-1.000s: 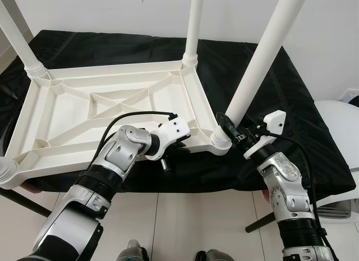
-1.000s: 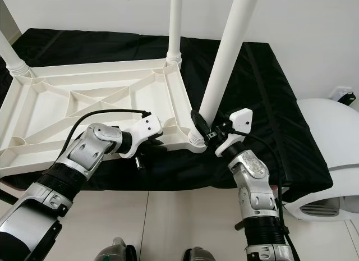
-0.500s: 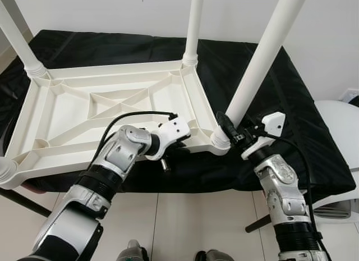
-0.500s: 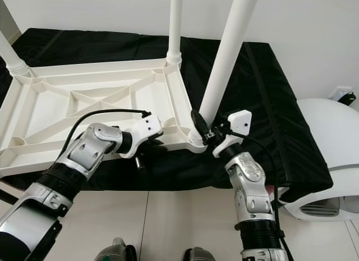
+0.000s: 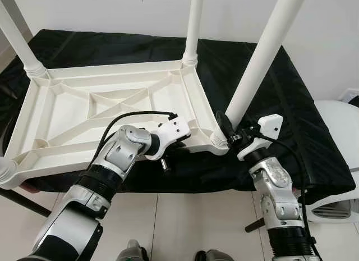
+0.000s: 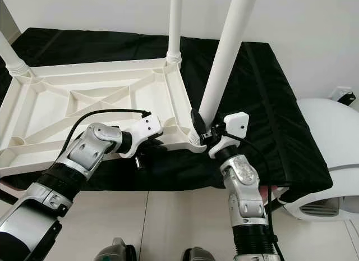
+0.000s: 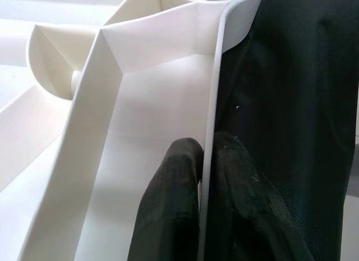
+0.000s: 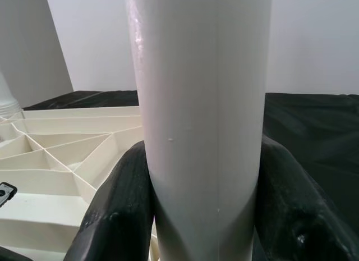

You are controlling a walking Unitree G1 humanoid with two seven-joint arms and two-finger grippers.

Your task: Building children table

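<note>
Right now we have the white tabletop [image 5: 106, 112] lying upside down on the black-covered surface [image 5: 280, 98], ribs facing up, so that the legs can go in from above; its near edge sits at the front edge of the surface, close to us.

Our left gripper [image 7: 205, 160] pinches the near rim of the tabletop, one finger inside the rim and one outside against the black cover; we judge this hold is there to keep the top from sliding or turning while the other arm works.

Our right gripper [image 8: 202, 177] has its fingers [image 8: 120, 210] closed around the leg [image 5: 261, 59] at the near right corner, low down and just above the socket [image 5: 220, 142]; gripping low probably gives better control for seating or twisting the leg home. That leg stands straight, but we cannot tell whether it is fully seated.

Two more legs, one at the far left corner [image 5: 17, 39] and one at the far right corner [image 5: 193, 25], already stand in their sockets; a white collar at the near left corner [image 5: 7, 172] shows at the picture's edge, and we cannot tell whether a leg stands in it.

As for containers, the ribbed pockets of the underside hold nothing; a white rounded thing [image 6: 328, 137] stands beside the surface on the right.
</note>
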